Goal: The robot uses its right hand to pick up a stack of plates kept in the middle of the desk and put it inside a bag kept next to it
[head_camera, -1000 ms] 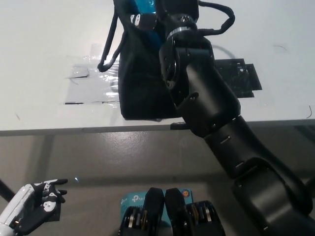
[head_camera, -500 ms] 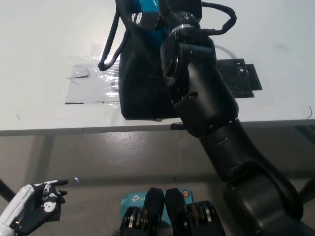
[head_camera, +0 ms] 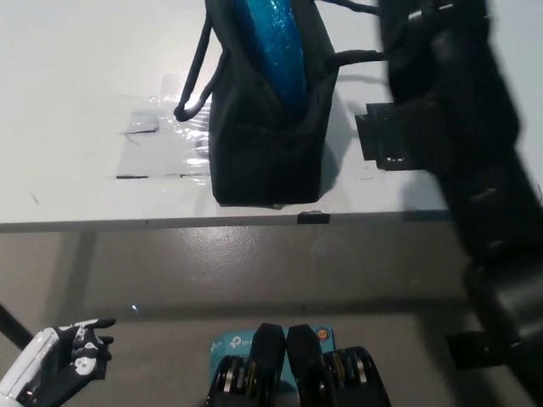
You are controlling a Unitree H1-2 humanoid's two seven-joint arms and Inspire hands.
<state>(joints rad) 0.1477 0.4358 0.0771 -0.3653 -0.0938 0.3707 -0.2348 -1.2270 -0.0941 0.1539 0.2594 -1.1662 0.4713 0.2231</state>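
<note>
One stack of plates (head_camera: 276,51) is showing as a bright blue strip standing on edge inside the black bag (head_camera: 267,144), its long axis running away from you toward the top of the picture; the bag is sitting on the white counter (head_camera: 76,76) close to the near edge, its mouth gaping upward and one handle (head_camera: 197,76) drooping over the left side and the other reaching out to the right; so you are looking at plates already lying between the bag walls, not out on the counter.

Your right arm (head_camera: 462,144) is crossing the right side of the picture, blurred, just beside the bag and to its right; the right hand itself is lying outside the frame at the top, so you cannot tell how far open it is or whether it is holding anything; the plates are lying to the left of that arm, and it is by far the nearer limb.

Your left hand (head_camera: 59,373) is resting low at the lower left, slightly above counter level and well apart from the bag, fingers loosely spread and holding nothing.

Writing: a teal label (head_camera: 233,346) at the bottom is reading "tp-link" in part; nothing legible is showing on the bag or plates.
</note>
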